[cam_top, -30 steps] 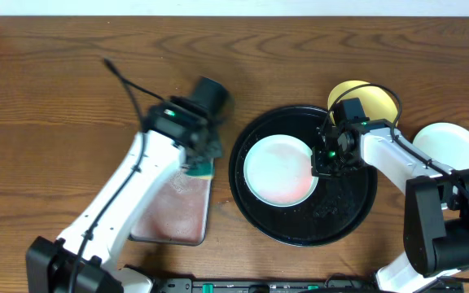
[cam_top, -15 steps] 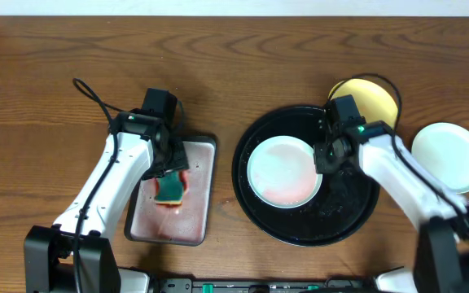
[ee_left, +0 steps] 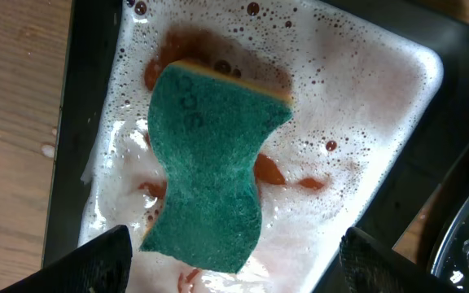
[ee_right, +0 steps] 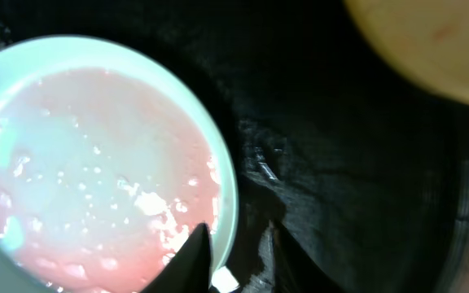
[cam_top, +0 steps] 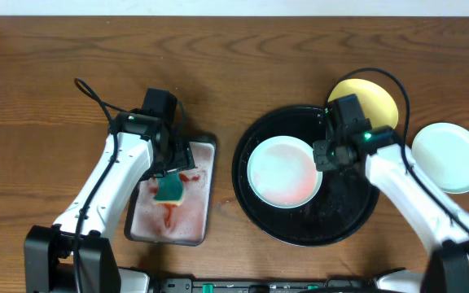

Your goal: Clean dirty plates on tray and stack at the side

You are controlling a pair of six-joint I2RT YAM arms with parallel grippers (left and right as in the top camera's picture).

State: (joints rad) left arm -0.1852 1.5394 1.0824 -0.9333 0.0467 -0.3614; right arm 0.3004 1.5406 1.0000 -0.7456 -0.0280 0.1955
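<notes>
Your left hand (ee_left: pixel 236 244) hangs over the black-rimmed pan (ee_left: pixel 80 122) with its fingers spread wide. The green sponge (ee_left: pixel 210 179) lies loose between them in red-stained foam.

Your right hand (ee_right: pixel 238 252) is at the right rim of the pale blue-green plate (ee_right: pixel 96 155). I cannot tell if it really pinches. This plate sits in the black tray (ee_right: pixel 340 179) and is covered with pink soapy film.

The yellow plate (cam_top: pixel 373 96) is at the tray's far edge. Another pale plate (cam_top: pixel 449 156) rests on the tabletop (cam_top: pixel 300 57), right of the tray.
</notes>
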